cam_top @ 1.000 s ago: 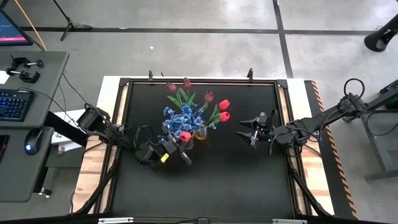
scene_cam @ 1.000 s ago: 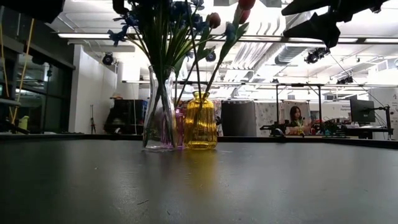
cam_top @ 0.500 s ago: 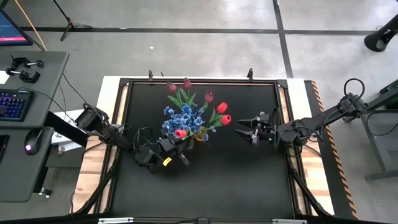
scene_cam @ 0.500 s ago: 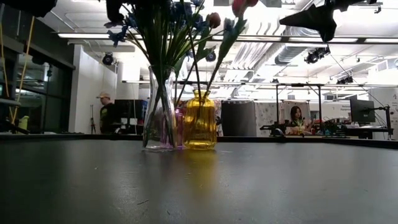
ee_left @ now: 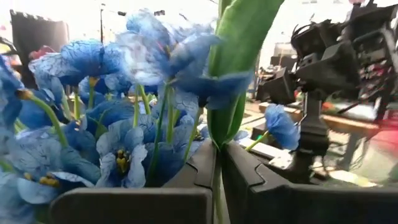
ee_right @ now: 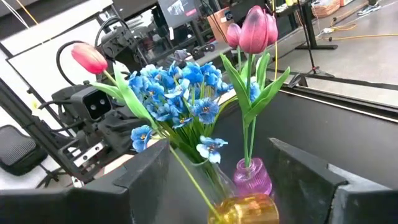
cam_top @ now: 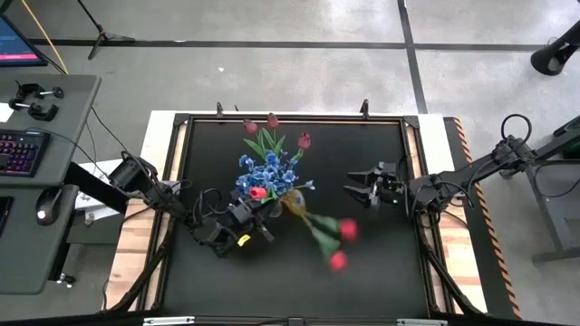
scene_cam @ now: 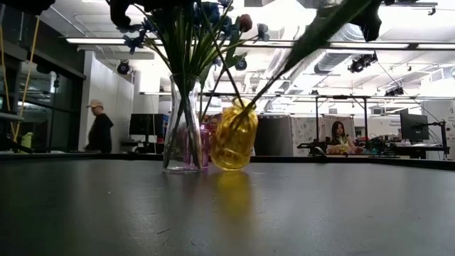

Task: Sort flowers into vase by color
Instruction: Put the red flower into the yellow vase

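My left gripper [cam_top: 256, 214] sits on the near side of the vase cluster, shut on a red tulip [cam_top: 258, 192]. A clear vase [scene_cam: 183, 131] holds blue flowers [cam_top: 263, 172]. A pink vase [ee_right: 252, 177] holds maroon tulips [ee_right: 252, 28]. The yellow vase [scene_cam: 233, 136] leans over on the edge of its base, toward the table's right. Its two red tulips [cam_top: 342, 243] stick out of its neck low toward the near right, blurred. My right gripper [cam_top: 358, 195] hangs open to the right of the vases, touching nothing. My left gripper pinches the red tulip's green stem [ee_left: 217, 163] between its two fingers, just below a broad leaf [ee_left: 239, 37]. The fingers lie across the stem. The blossom [ee_right: 89, 58] stands up above the fingers, and the stem's lower part [ee_right: 186, 174] slants down toward the yellow vase.
The three vases stand close together at the middle of the black mat [cam_top: 227, 281]. Bare mat lies near and to the left. The table's raised frame [cam_top: 290, 117] runs along the far edge. People move in the room beyond the table.
The yellow vase has tipped from upright toward the table's right, and its two red tulips have swung down from beside the blue flowers toward the near right. My left gripper, still shut on its tulip, has shifted slightly toward the table's near side.
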You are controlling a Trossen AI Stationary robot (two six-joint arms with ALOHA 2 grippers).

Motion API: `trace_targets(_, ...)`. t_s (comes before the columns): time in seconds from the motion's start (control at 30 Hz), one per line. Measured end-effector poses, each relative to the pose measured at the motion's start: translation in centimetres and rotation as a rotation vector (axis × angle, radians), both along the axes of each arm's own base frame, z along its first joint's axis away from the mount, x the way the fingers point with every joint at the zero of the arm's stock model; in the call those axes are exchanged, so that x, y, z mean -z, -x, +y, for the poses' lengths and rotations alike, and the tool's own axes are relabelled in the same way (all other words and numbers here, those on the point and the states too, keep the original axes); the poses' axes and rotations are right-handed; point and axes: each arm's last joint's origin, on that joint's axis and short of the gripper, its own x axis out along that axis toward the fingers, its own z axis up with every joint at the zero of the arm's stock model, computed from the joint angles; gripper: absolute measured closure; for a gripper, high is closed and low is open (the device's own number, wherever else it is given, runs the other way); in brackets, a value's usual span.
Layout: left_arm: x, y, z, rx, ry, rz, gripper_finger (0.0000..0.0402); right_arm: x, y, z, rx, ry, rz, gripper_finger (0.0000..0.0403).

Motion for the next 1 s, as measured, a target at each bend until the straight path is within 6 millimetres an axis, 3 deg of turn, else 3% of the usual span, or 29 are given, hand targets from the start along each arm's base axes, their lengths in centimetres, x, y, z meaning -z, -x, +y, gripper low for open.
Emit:
trace_targets(0.73, 0.8, -0.6, 0.8, -0.063, -0.043, 0.092, 0.0402, 0.1, -0.1, 0.1, -0.034, 0.018, 0.010, 0.0149)
trace_targets(1.0, 0.8, -0.8, 1.2, -0.071, -0.037, 0.085, 0.0402, 4.0, -3.6, 0.4, -0.235, 0.019, 0.233, 0.0149)
